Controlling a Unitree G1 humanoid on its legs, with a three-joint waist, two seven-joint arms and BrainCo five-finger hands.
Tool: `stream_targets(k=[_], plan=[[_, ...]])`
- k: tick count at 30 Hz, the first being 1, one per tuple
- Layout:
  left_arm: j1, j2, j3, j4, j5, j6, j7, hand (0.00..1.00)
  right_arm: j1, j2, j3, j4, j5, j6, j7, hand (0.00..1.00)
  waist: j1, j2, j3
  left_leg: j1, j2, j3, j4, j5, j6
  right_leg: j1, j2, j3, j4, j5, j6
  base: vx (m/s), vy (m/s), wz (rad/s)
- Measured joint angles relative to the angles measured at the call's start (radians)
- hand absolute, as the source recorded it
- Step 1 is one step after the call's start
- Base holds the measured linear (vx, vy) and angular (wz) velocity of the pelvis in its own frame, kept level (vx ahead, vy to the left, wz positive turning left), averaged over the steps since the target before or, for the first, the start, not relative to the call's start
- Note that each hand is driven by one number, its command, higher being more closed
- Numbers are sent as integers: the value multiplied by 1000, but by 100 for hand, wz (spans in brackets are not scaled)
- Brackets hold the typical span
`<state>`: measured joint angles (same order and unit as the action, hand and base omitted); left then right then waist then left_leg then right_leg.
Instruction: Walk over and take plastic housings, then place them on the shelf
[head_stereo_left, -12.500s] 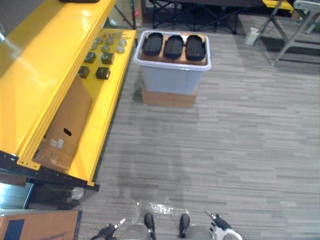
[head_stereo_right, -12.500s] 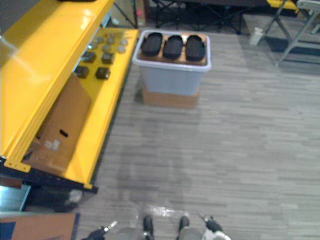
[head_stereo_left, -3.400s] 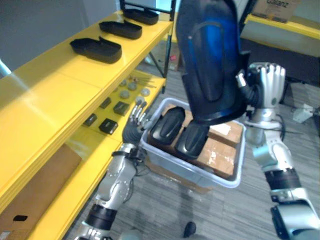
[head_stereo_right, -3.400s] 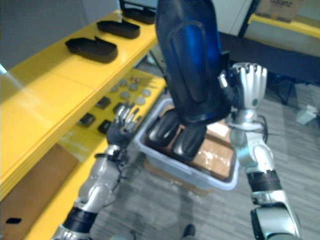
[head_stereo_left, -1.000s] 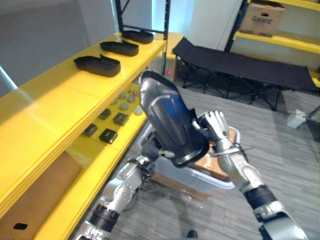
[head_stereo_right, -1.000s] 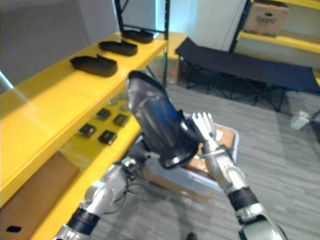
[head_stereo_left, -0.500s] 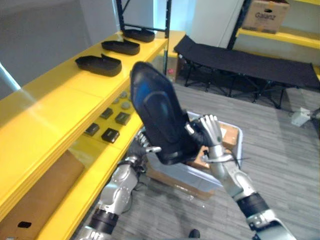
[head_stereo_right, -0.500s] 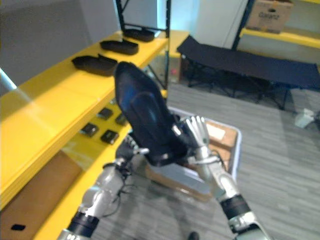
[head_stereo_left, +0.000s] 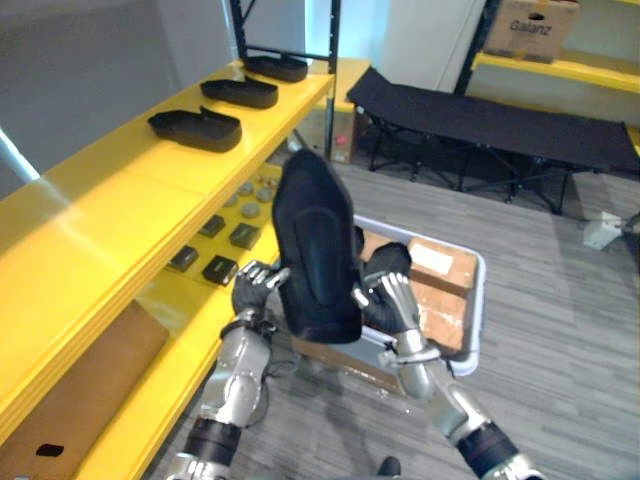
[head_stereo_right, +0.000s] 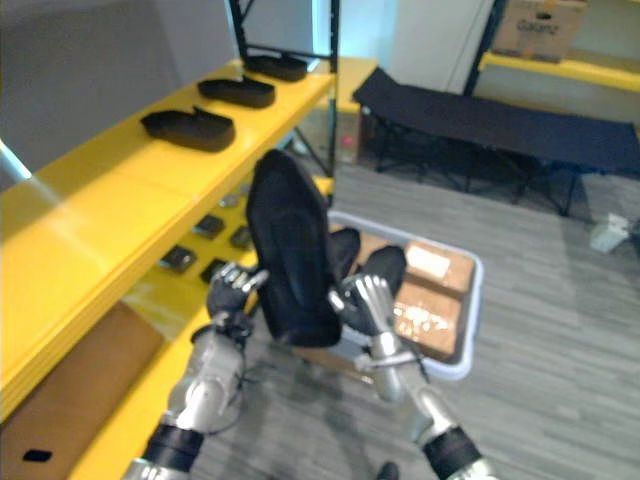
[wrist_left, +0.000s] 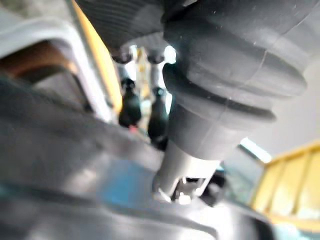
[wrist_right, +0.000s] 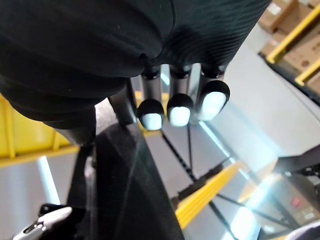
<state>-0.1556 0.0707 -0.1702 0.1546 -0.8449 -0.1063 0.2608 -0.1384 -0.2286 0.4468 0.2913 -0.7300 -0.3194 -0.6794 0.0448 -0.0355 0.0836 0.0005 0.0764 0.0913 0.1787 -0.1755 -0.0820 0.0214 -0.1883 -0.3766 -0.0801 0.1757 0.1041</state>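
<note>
I hold a large black plastic housing upright between both hands, above the near corner of the white bin. My left hand is curled on its left edge, and my right hand grips its right edge. In the right wrist view the dark fingertips stand clear beside the housing. Two more housings lie in the bin on cardboard. Three housings lie in a row on the yellow top shelf.
The lower yellow shelf holds small black blocks and round parts. A cardboard box lies on it. A black folding cot stands behind the bin. Grey floor is open to the right.
The housing has come down and swung from a backward lean to upright. My left hand has curled shut on its left edge; the right hand has dropped lower with it.
</note>
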Motion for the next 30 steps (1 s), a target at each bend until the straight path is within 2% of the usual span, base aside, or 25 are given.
stream_targets(k=[3, 4, 5, 10, 12, 13, 15, 17, 19, 25, 28, 29, 30], plan=[[-2, -1, -5, 6, -61, 0, -47, 100, 0, 0, 15, 2, 25, 1, -24, 100, -1, 0, 0, 0, 0, 1, 0, 0, 0, -2, 0, 1, 0, 0, 0, 0, 0, 0], [-3, 0, -5, 6, -68, 0, -56, 0, 0, 0, 16, 2, 31, 1, -27, 100, -1, 0, 0, 0, 0, 1, 0, 0, 0, -2, 0, 1, 0, 0, 0, 0, 0, 0], [-6, 3, -4, 6, -83, 3, -78, 0, 0, 0, 17, 2, 33, 1, -42, 100, -1, 0, 0, 0, 0, 1, 0, 0, 0, -2, 0, 2, 0, 1, 0, 0, 0, 0], [-27, 12, -4, 6, -89, 31, -95, 0, 0, 0, 20, 2, 59, 14, -55, 100, -1, 0, 0, 0, 0, 1, 4, 0, 0, -5, -1, 3, -1, 6, -1, 0, 0, 0], [-38, 32, -9, 6, -85, 49, -129, 0, 0, -3, 21, 2, 70, 17, -62, 100, -1, 0, 0, 0, 0, 1, 5, 0, 0, -6, 0, 4, -1, 7, -2, 0, 0, -2], [-50, 50, -11, 6, -67, 65, -157, 0, 0, -8, 25, 2, 78, 18, -62, 100, -1, 0, 0, -1, 0, 1, 6, 0, 0, -7, 0, 6, -2, 10, -4, 0, 0, -4], [-56, 61, -15, 6, -32, 73, -166, 0, 0, -14, 35, 2, 80, 19, -62, 100, -1, 0, 0, -2, 0, 2, 6, 0, 0, -10, 0, 12, -2, 13, -6, 0, 0, -8], [-63, 100, -52, 6, 45, 94, -167, 0, 0, -26, 48, 2, 95, 19, -62, 100, -1, -1, 0, -5, -1, 5, 6, 0, 1, -17, 0, 19, -4, 16, -7, -11, 1, -8], [-63, 102, -62, 11, 105, 103, -167, 0, 1, -31, 50, 2, 98, 21, -61, 100, -1, -1, 0, -7, -1, 5, 6, 1, 1, -20, 0, 20, -4, 19, -8, -49, 5, -2], [-63, 125, -101, 48, 320, 169, -166, 0, 0, -53, 59, 2, 102, 23, -55, 100, -3, -1, 0, -18, -1, 3, 7, 2, 4, -24, 0, 21, -10, 20, -10, -57, 6, 1], [-63, 159, -137, 48, 417, 191, -167, 0, 0, -55, 61, 2, 103, 23, -51, 100, -3, -1, -1, -18, -1, 3, 7, 3, 4, -24, 0, 21, -10, 20, -10, -10, 3, 0], [-63, 162, -141, 48, 448, 209, -168, 100, 0, -55, 62, 2, 105, 23, -49, 100, -4, -1, 0, -17, -1, 3, 7, 3, 4, -24, 0, 21, -10, 20, -10, 0, 0, 0], [-63, 163, -145, 48, 466, 217, -168, 100, 0, -55, 62, 2, 107, 23, -48, 100, -3, -1, 0, -18, -1, 3, 7, 3, 4, -24, 0, 21, -10, 20, -10, 0, 0, 0]])
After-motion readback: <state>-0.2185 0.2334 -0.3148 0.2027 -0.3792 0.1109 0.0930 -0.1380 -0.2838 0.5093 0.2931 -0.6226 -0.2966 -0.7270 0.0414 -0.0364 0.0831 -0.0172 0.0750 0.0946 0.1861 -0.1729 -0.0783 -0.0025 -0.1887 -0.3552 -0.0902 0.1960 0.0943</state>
